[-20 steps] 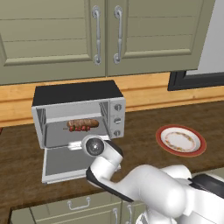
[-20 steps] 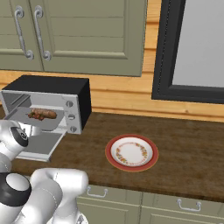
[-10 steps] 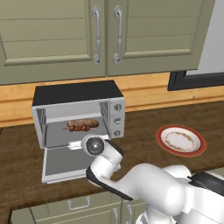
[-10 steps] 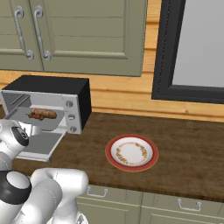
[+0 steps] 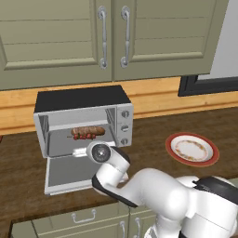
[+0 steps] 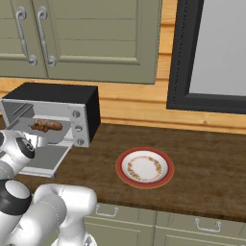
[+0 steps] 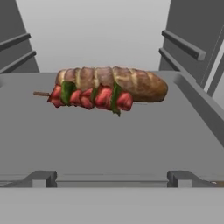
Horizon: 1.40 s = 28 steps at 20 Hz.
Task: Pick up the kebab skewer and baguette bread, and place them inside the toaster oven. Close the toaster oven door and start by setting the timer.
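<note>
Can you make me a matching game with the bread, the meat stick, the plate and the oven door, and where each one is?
Things:
1. bread
2. meat stick
3. plate
4. oven door

Places or states:
A. folded down open
B. on the counter, right of the oven
C. inside the oven, at the back
D. inside the oven, just in front of the loaf

Pairs: 1-C, 2-D, 3-B, 4-A

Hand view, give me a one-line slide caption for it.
Kebab skewer lying in front of the baguette bread on the tray inside the open toaster oven.
</note>
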Tool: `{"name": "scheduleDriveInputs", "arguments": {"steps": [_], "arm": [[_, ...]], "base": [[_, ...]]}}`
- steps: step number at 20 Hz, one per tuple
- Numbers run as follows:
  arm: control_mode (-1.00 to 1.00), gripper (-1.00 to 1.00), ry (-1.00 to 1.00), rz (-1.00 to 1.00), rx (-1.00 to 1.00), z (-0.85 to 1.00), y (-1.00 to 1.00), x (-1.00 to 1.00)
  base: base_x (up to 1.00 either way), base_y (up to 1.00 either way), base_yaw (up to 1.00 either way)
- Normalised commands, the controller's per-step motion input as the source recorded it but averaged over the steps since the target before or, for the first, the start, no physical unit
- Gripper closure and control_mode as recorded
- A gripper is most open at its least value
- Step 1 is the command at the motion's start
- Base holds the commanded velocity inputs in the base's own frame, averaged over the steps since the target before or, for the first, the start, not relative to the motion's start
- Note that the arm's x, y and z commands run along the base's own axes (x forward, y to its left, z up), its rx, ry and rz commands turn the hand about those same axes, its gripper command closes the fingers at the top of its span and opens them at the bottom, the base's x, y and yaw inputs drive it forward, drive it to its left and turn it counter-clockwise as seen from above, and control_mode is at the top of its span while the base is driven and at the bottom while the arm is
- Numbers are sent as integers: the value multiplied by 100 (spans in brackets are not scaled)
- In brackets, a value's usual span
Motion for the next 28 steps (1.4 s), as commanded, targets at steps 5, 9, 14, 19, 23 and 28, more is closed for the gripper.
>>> {"name": "scheduleDriveInputs", "arguments": {"steps": [5,9,14,19,23,28], "arm": [[-100,-100,0,0,0,0,0,3],[-100,-100,0,0,0,-6,0,-1],[-100,-100,0,0,0,-10,0,-8],[-100,-100,0,0,0,-2,0,0],[-100,-100,0,0,0,0,0,0],[-100,-100,0,0,0,0,0,4]], "base": [[0,0,0],[0,0,0],[0,0,0],[0,0,0],[0,0,0],[0,0,0]]}}
